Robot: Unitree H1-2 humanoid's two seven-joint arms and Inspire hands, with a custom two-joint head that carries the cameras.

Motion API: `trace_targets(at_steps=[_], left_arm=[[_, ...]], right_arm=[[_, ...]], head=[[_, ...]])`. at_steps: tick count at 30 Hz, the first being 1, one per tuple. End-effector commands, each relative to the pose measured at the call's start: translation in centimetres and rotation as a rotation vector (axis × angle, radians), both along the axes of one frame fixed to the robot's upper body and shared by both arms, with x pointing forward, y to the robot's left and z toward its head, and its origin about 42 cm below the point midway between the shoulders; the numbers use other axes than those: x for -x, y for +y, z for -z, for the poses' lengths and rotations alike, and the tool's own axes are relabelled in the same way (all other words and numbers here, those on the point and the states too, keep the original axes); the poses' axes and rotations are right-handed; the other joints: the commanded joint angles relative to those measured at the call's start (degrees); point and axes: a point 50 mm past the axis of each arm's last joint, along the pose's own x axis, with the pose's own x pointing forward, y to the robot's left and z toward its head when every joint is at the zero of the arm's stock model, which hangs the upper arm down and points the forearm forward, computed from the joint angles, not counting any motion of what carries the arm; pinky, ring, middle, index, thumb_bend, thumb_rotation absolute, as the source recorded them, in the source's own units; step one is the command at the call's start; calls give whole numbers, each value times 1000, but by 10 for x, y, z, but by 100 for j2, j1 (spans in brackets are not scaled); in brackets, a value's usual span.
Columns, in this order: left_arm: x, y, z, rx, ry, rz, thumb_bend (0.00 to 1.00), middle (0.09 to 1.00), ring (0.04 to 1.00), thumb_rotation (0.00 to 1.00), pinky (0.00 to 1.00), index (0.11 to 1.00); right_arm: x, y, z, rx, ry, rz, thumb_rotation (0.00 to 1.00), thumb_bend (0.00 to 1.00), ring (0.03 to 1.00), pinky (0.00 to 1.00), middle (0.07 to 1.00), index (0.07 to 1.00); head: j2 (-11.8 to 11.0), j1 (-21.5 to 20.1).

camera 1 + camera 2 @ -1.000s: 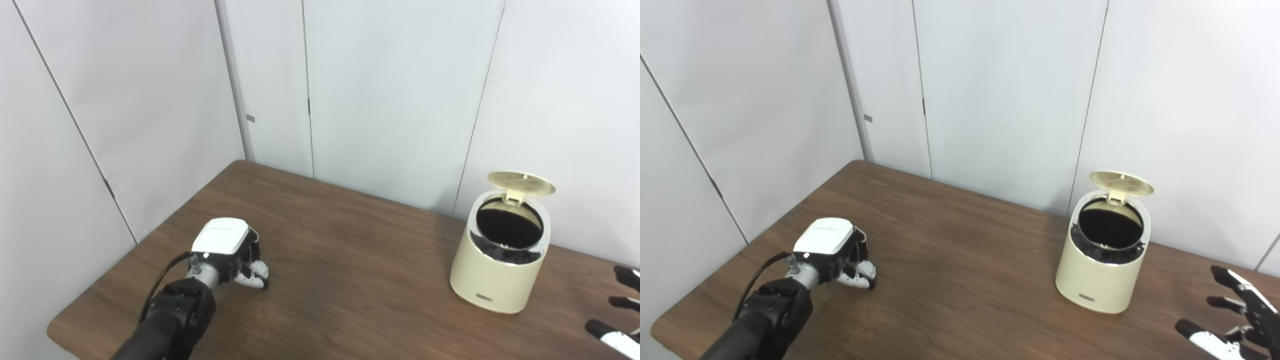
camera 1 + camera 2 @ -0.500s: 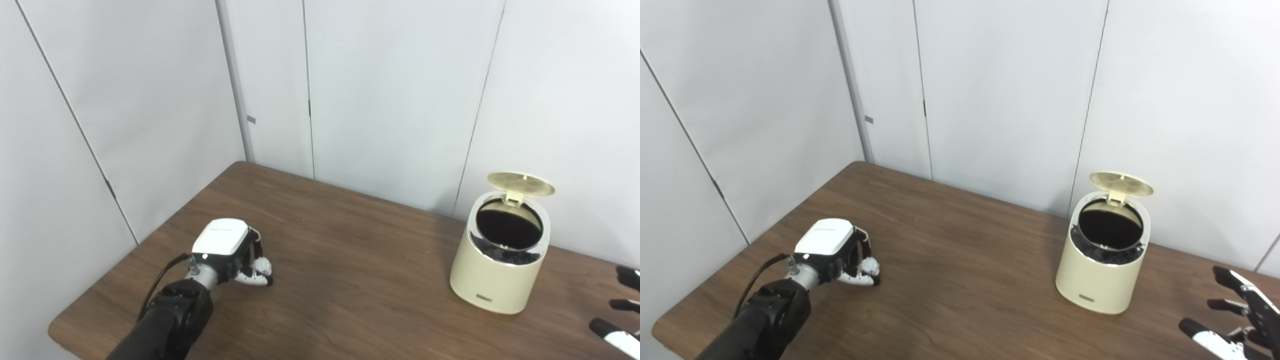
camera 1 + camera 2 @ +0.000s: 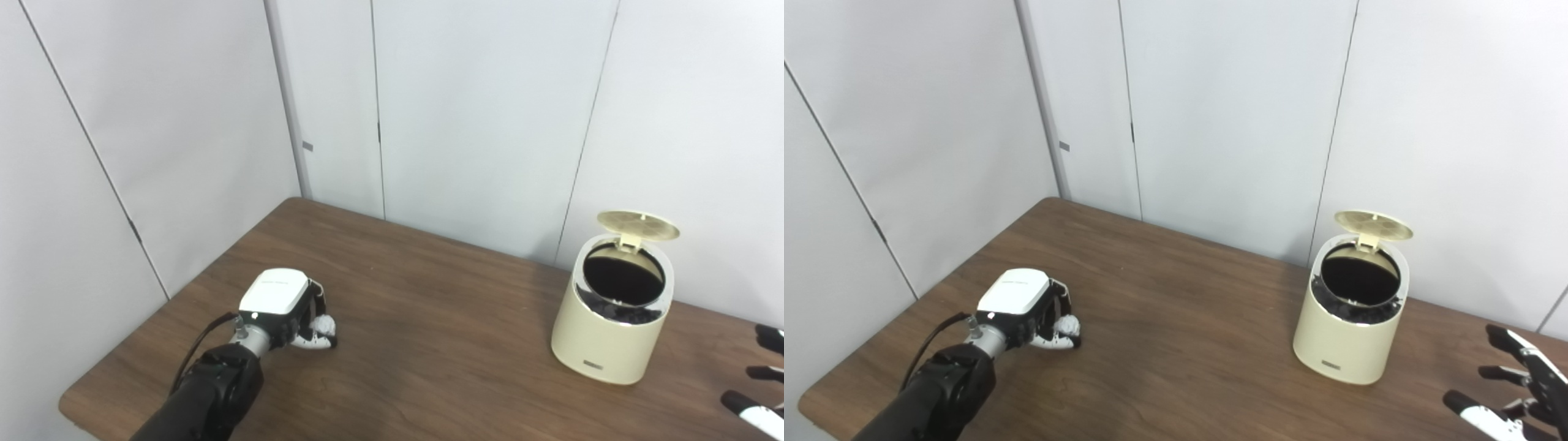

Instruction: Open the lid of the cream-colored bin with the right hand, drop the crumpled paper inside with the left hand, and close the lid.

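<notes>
Right eye view: left robot hand (image 3: 1029,309) grips crumpled paper (image 3: 1067,326); right robot hand (image 3: 1516,392) splayed, empty.

I see my left hand (image 3: 1029,309) low on the brown table (image 3: 1176,343), curled around the crumpled paper (image 3: 1067,326). Far to the right stands the cream-colored bin (image 3: 1350,334) with its lid (image 3: 1373,224) tipped up and its dark inside showing. My right hand (image 3: 1516,392) waits near the corner, fingers (image 3: 1497,335) spread apart, holding nothing.
</notes>
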Motion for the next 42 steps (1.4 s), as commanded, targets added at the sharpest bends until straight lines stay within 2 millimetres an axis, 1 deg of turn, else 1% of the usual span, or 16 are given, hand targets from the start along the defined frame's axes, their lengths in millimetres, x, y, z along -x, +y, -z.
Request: trace_targets(at_steps=[1,4,6,10,16,18,22,23,24,25,28,32,33,38,40,42], left_arm=[[4,-3,2,-20,46,14,523,462,342,0,268,491],[2,-8,-13,-36,22,15,520,417,395,0,316,501],[0,-12,-23,-56,-7,35,505,448,383,0,330,523],[-2,-18,-49,-76,-72,65,498,441,366,0,287,527],[-4,-28,-90,-60,-144,81,499,465,377,0,344,529],[-6,-32,-101,-92,-172,96,498,456,366,0,319,533],[-10,-39,-114,-127,-206,126,496,445,347,0,261,531],[-11,-41,-117,-125,-216,130,500,471,374,0,252,509],[-11,-43,-119,-122,-224,132,502,484,388,0,246,497],[-12,-45,-121,-116,-230,133,498,455,364,0,243,514],[-14,-51,-126,-114,-254,150,503,495,396,0,220,488],[-16,-65,-137,-89,-307,196,503,502,392,0,210,486],[-17,-69,-139,-81,-326,212,498,471,364,0,214,507],[-24,-95,-152,11,-426,279,503,502,389,0,199,485],[-29,-106,-154,46,-455,285,496,464,356,0,255,528],[-34,-115,-156,58,-481,304,494,458,350,0,271,540]], right_arm=[[-4,-2,-19,13,-81,-6,529,792,735,329,875,865],[-5,-3,-18,15,-85,-7,531,791,731,328,871,864],[-6,-3,-18,10,-82,-7,528,795,730,329,869,860],[-7,-2,-17,6,-78,-5,526,802,722,338,866,854],[-9,1,-17,8,-78,-4,506,778,732,345,874,863],[-9,2,-17,9,-80,-3,504,778,728,347,872,864],[-9,3,-16,12,-79,1,499,777,727,356,873,865],[-9,3,-15,13,-77,2,505,780,730,361,873,867],[-8,3,-15,13,-75,3,508,783,734,364,874,868],[-8,3,-15,13,-75,3,511,786,737,366,875,869],[-8,3,-14,15,-74,6,514,786,731,356,873,867],[-10,4,-11,24,-73,12,541,812,739,370,887,869],[-10,5,-10,29,-74,12,542,811,744,381,890,872],[-12,13,-9,10,-68,-5,467,759,783,493,907,889],[-11,16,-10,6,-72,-18,386,709,811,552,933,903],[-11,20,-10,6,-74,-25,347,693,820,590,939,907]], head=[[6,15],[1,11],[-1,20],[-6,10],[-31,-12],[-33,-26],[-39,-42],[-42,-64],[-42,-64],[-45,-99],[-74,-200],[-91,-320],[-101,-410],[-131,-646],[-142,-794],[-151,-920]])
